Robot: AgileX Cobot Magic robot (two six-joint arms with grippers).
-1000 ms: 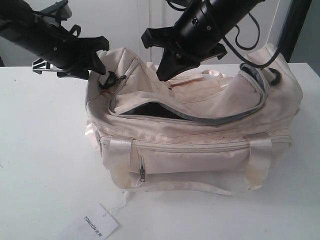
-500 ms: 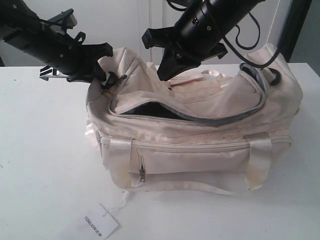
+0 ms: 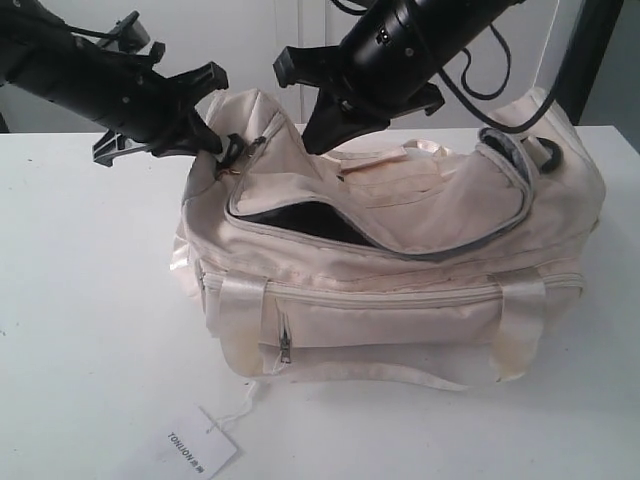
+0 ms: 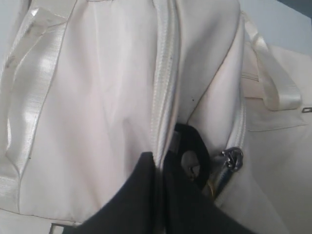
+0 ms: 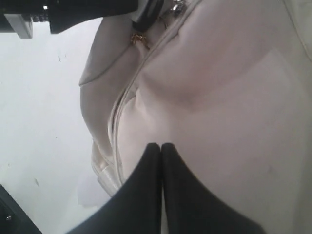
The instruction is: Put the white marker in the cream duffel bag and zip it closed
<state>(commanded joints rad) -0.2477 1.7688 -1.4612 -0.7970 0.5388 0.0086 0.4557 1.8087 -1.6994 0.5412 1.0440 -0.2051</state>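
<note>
A: What lies nearest?
B: A paper tag at the front of the table. Its thin string runs back toward the bag. Bare tabletop spreads wide to the left and along the front.

A: And the bag itself?
B: It sits lengthwise across the middle and right. The front pocket is zipped, and its small pull hangs near the left strap. On the right, the bag's end comes close to the edge of the view, so little free table shows there.

A: Is the top shut?
B: No. The flap's curved zip edge gapes and shows a dark opening toward the left end. The right end of the flap stands raised.

A: The marker?
B: I cannot see it in any view. Whether it lies inside that dark opening, I cannot tell.

A: The claws?
B: The left claw is shut on nothing at the bag's left end beside the black ring, and the fabric there is drawn up into a peak. The right claw has its fingers pressed together with nothing between them. Its tip is just above the flap, behind the opening; I cannot tell whether it touches.

A: Behind?
B: The table's back edge meets a pale wall close behind both arms.
</note>
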